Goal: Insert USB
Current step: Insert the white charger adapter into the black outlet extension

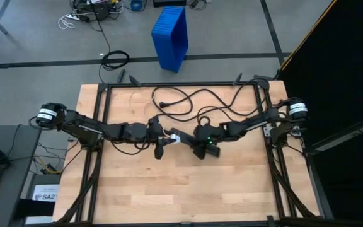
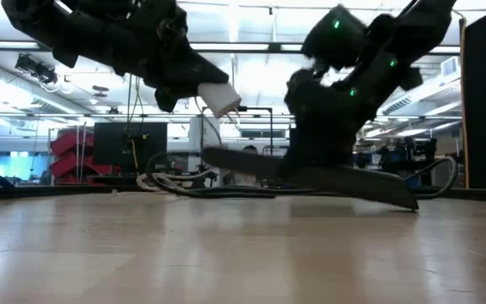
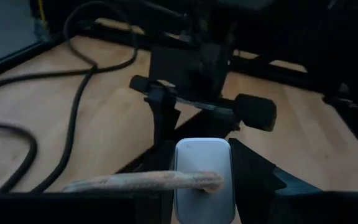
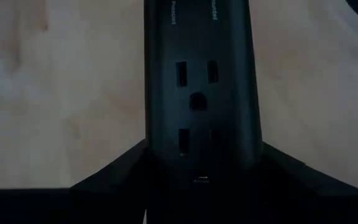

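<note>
The USB's small white plug (image 3: 202, 177) sits in my left gripper (image 3: 202, 163) near the table's middle (image 1: 167, 139). Its pale braided cable (image 3: 135, 182) trails back across the fingers. In the low view the plug (image 2: 220, 97) is held well above the table. My right gripper (image 1: 201, 146) is just to the right of it, shut on a black power strip (image 4: 197, 93) whose outlets face the right wrist camera. In the low view the strip (image 2: 310, 177) runs long and tilted. The plug points toward the strip with a gap between them. My left gripper pinches the white plug's body (image 3: 194, 186) between its two fingers, lifted clear of the table. The plug's free end points toward the power strip, and the cable leaves from its back end. My right gripper pinches the power strip across its width, one finger on each long side (image 4: 160, 149). The strip is tilted, with one end (image 2: 407, 203) low by the table and the other end (image 2: 213, 156) raised.
The thick black power cord (image 1: 188, 101) loops over the table's far half behind both grippers. Bare wood (image 1: 181, 189) fills the near half. A blue bin (image 1: 171, 34) and cables lie on the floor beyond the far edge.
</note>
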Controlling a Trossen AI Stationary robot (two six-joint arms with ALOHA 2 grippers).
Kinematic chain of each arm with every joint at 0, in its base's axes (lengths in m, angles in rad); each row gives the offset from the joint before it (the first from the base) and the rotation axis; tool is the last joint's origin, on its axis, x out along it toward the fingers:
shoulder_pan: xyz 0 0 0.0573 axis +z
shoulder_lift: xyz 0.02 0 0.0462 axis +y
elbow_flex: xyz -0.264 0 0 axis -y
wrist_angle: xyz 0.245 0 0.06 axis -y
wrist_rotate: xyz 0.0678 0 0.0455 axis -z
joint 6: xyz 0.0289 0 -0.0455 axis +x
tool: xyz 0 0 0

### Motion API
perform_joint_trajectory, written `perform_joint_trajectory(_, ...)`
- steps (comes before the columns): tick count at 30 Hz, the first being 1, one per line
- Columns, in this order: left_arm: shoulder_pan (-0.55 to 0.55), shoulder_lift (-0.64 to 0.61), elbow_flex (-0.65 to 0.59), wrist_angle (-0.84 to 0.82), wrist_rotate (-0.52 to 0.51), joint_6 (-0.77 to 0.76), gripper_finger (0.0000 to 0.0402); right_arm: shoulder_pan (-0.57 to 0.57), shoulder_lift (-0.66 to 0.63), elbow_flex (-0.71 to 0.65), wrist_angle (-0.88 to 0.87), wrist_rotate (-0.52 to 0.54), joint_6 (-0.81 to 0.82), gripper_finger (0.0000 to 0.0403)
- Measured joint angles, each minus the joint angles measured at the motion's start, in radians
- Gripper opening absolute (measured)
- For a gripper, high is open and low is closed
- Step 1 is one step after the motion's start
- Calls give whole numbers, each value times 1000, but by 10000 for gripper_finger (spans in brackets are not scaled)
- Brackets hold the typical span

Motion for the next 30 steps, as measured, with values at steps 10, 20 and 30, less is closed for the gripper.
perform_joint_trajectory(10,20,0,0,-37,-33,-54,98,-6,130,3,166,-29,-74,209)
perform_joint_trajectory(20,21,0,0,-42,9,-27,98,-4,-20,-3,105,-48,-218,270)
perform_joint_trajectory(30,20,0,0,7,9,21,98,1,-44,-3,224,-19,-312,274)
